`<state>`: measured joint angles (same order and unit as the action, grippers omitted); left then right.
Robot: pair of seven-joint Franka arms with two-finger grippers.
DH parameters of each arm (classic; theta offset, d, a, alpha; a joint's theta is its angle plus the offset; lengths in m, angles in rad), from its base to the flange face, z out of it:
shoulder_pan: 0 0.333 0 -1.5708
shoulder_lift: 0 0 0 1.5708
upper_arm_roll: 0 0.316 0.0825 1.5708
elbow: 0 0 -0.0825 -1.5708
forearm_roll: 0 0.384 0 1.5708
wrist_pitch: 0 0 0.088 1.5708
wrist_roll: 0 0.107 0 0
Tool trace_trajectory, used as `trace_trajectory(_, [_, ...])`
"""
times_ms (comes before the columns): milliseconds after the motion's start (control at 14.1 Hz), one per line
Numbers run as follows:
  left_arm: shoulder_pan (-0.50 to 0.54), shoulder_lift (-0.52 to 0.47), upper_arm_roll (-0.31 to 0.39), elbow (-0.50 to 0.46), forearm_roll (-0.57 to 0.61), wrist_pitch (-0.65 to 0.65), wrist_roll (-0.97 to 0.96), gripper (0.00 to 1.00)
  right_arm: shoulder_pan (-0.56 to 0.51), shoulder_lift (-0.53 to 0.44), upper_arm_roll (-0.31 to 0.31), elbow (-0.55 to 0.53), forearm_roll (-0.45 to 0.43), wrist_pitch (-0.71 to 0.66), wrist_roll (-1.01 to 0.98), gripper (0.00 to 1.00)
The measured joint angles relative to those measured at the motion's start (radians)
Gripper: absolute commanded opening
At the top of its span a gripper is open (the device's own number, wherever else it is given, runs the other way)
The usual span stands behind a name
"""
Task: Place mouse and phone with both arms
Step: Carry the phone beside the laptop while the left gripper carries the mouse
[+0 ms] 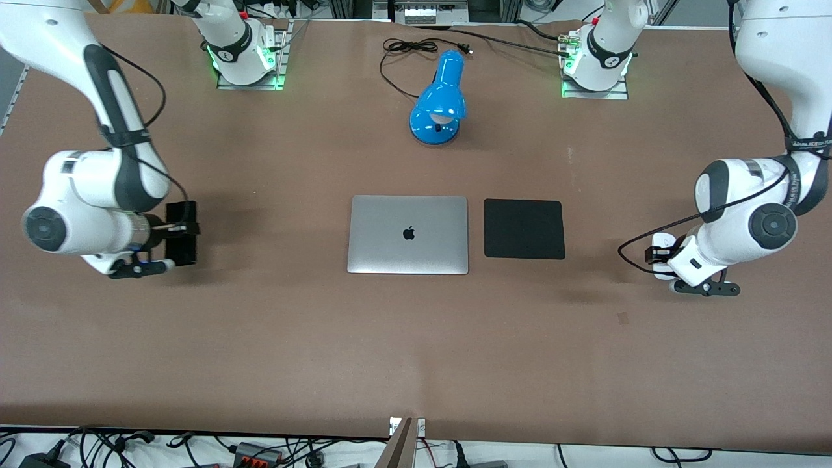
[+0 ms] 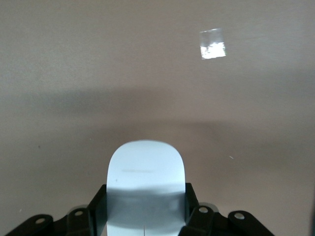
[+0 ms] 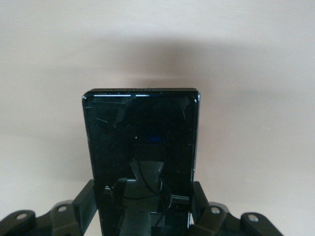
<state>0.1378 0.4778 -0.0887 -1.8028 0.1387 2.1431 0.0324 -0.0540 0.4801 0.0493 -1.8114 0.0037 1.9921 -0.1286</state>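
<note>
Left gripper (image 2: 146, 216) jaws clamped on mouse (image 2: 146, 189), right gripper (image 3: 146, 216) on phone (image 3: 141, 162); carry level toward black pad (image 1: 524, 229), lower gently onto counter (image 1: 416, 338)

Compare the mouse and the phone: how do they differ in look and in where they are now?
The mouse is white and rounded; the phone is black, flat and rectangular. The mouse sits in the left gripper at the left arm's end of the table; the phone in the right gripper at the right arm's end. Both are glossy and gripped over bare table.
</note>
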Motion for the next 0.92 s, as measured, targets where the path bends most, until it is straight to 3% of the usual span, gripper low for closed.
trace_trajectory(142, [-0.002,-0.002,-0.052,0.072,0.0,-0.122,-0.004,0.36,0.067,0.007,0.003,0.001,0.072,0.005,0.043,0.29])
trace_trajectory(355, [-0.008,0.002,-0.151,0.094,-0.001,-0.178,-0.087,0.36,0.18,0.036,0.004,0.006,0.093,0.07,0.146,0.29])
trace_trajectory(640, [-0.032,0.06,-0.291,0.075,-0.001,-0.125,-0.314,0.36,0.288,0.093,0.004,0.008,0.093,0.171,0.314,0.29])
trace_trajectory(924, [-0.109,0.094,-0.302,0.017,0.0,-0.014,-0.431,0.36,0.377,0.135,0.005,0.043,0.093,0.204,0.473,0.29])
